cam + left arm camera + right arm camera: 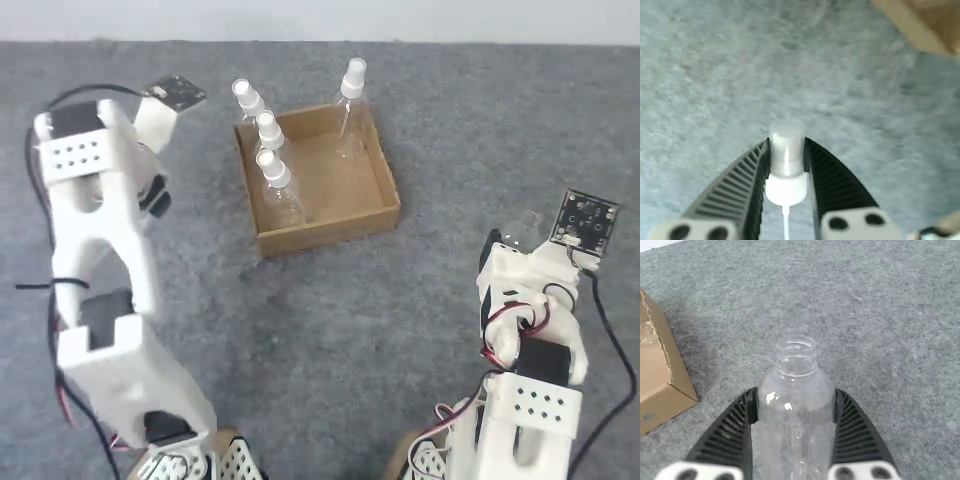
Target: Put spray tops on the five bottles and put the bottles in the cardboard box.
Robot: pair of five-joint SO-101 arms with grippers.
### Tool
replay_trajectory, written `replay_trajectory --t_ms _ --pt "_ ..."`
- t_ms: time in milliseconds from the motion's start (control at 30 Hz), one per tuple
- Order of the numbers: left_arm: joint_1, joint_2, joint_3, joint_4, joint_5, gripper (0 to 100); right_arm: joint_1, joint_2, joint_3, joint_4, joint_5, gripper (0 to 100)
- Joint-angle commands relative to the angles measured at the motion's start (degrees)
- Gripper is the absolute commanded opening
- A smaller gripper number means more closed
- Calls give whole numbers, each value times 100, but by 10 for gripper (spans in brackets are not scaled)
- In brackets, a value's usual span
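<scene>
My left gripper [786,142] is shut on a white spray top [786,165], its thin dip tube trailing back toward the wrist, above grey carpet. My right gripper [795,396] is shut on a clear bottle [796,390] with an uncapped neck, held at the body. In the high view this bottle [521,231] pokes out ahead of the right arm [530,300], right of the cardboard box [385,200]. The box holds several clear bottles with white spray tops, three [270,165] along its left wall and one [351,95] at its far right corner. The left arm [95,200] stands left of the box.
Grey carpet [340,330] covers the table, with free room between the two arms in front of the box. A corner of the box [657,365] lies near the right gripper. The box edge [920,22] appears beyond the left gripper.
</scene>
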Motion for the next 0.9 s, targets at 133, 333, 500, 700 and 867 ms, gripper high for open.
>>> replay_trajectory --t_ms 133,333,500,700,867 --pt "422 -1653 831 176 1160 12 -136 -163 -62 -127 114 22" --pt "396 -1916 1007 53 2259 12 -242 -163 -62 -101 114 23" --pt "404 -2066 1015 62 2769 12 -251 -163 -62 -92 105 23" --pt "422 -2585 1024 62 3015 11 -462 -171 -70 -75 105 21" --pt "422 -2901 1235 53 3226 11 -479 -171 -70 -66 114 20"
